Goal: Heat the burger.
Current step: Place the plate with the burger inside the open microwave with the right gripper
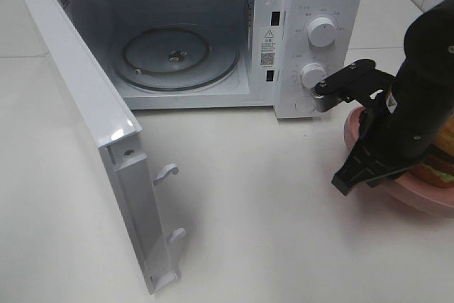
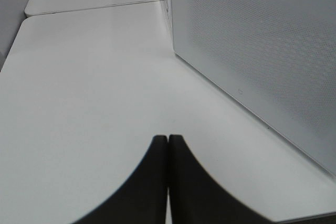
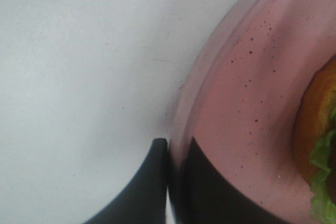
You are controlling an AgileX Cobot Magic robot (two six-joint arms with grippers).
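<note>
Right gripper [image 3: 176,148] is clamping the plate [image 3: 236,93] rim, jaws closed; lifting level and slowly is advised, preventing the burger [image 3: 315,114] sliding.

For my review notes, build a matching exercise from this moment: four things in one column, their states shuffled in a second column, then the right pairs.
Things:
1. microwave door
2. burger
3. left gripper
4. right gripper

States:
A. shut on the rim of the pink plate
B. swung wide open
C. shut, holding nothing
D. lying on the pink plate

Pairs: 1-B, 2-D, 3-C, 4-A
</note>
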